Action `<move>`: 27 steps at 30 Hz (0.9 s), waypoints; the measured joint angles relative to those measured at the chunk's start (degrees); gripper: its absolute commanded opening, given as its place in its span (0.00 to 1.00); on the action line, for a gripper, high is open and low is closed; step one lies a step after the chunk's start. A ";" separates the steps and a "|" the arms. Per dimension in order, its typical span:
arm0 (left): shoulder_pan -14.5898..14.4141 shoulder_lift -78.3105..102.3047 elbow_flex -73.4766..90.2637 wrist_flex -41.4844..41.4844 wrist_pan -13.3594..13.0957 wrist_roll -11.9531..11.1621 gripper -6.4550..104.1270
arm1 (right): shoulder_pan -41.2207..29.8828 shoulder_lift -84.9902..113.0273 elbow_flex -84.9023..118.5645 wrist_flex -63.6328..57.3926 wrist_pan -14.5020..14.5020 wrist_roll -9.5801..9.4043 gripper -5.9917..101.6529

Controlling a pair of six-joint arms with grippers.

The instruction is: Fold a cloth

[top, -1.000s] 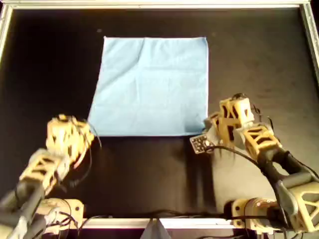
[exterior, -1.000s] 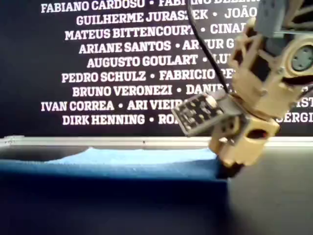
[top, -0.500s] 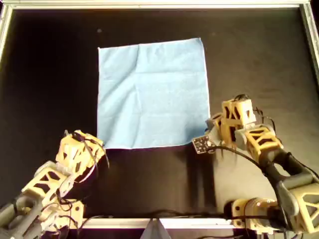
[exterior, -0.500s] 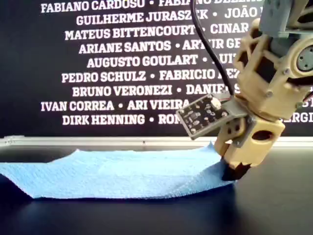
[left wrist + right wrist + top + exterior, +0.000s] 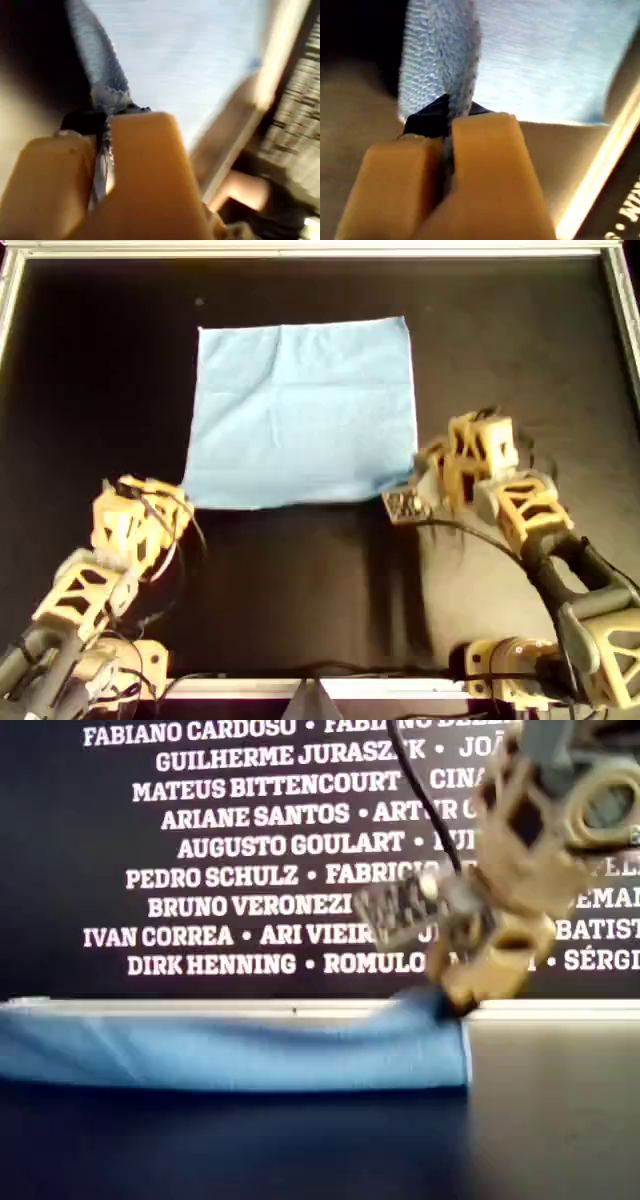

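The light blue cloth (image 5: 300,405) lies spread on the black table, with its near edge raised off the surface (image 5: 240,1045). One arm's gripper (image 5: 178,504) is at the near corner on the overhead view's left. The other arm's gripper (image 5: 415,480) is at the near corner on the right and also shows in the exterior view (image 5: 452,1004), lifted above the table. The wrist views do not show which arm is which. My first gripper (image 5: 102,125) is shut on a cloth corner (image 5: 107,95). My second gripper (image 5: 447,117) is shut on a cloth corner (image 5: 445,65).
A metal frame rail (image 5: 300,250) borders the black table (image 5: 300,590). A dark wall with white names (image 5: 220,850) stands behind the far rail. A small circuit board (image 5: 403,505) sticks out from the arm on the overhead view's right.
Both grippers rose and moved toward the far side with the near corners. The cloth's near edge left the table and drew back. The exterior view shows the gripper higher than before.
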 measured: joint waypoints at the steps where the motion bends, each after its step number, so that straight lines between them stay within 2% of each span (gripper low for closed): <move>1: 0.00 -1.49 -1.67 0.00 0.00 0.00 0.05 | 0.09 -0.35 -1.14 0.00 0.00 0.00 0.04; 10: 0.00 -31.03 -20.57 -5.27 0.00 0.00 0.05 | 0.18 -11.60 -15.56 -0.09 0.00 -0.62 0.04; 16: 0.35 -47.55 -35.60 -5.80 0.00 0.00 0.05 | 0.18 -23.55 -28.92 -0.09 0.00 -0.79 0.04; 27: 6.86 -61.35 -55.90 -5.89 -0.62 0.00 0.05 | -1.58 -43.15 -57.30 -0.09 0.00 -0.88 0.04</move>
